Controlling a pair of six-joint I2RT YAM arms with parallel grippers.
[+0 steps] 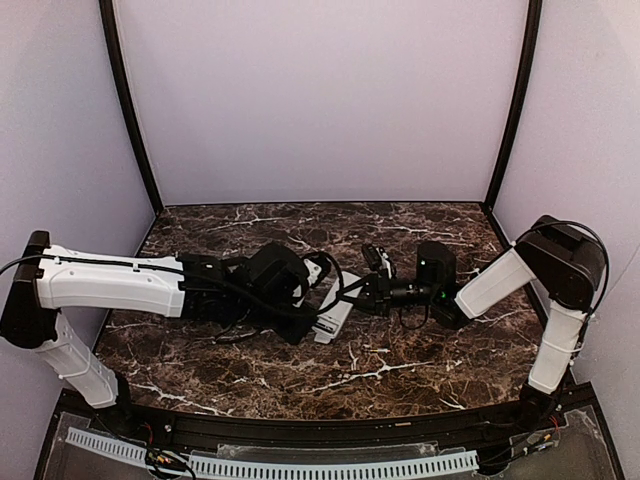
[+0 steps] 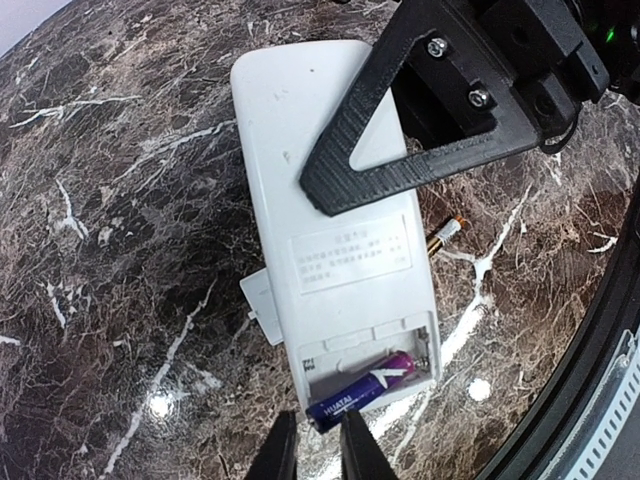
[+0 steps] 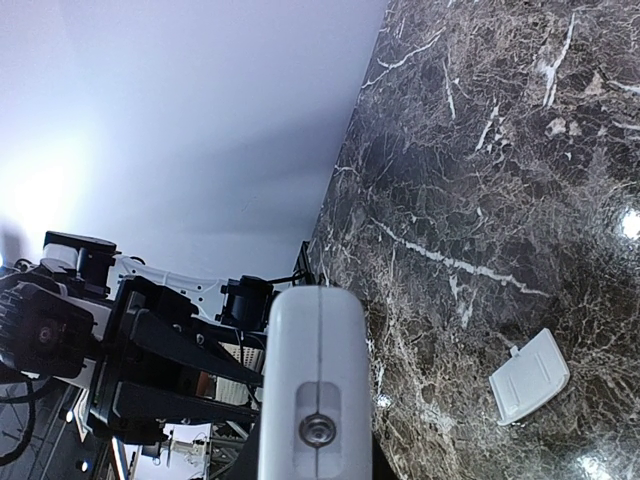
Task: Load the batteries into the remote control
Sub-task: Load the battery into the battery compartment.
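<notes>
The remote control (image 2: pixel 335 215) lies white back up with its battery compartment open; it also shows in the top view (image 1: pixel 335 308). My right gripper (image 1: pixel 368 290) is shut on its far end, one black finger (image 2: pixel 400 140) lying across the back. In the right wrist view the remote's end (image 3: pixel 318 380) fills the space between the jaws. A blue and purple battery (image 2: pixel 362 390) sits slanted in the compartment, one end sticking out between the fingertips of my left gripper (image 2: pixel 320 445), which is still closing. A second battery (image 2: pixel 445 236) lies on the table beside the remote.
The small white cover piece (image 2: pixel 262 305) lies on the marble half under the remote's left edge; it also shows in the right wrist view (image 3: pixel 530 376). The table's black front rim (image 2: pixel 600 330) runs close on the right. Purple walls enclose the table.
</notes>
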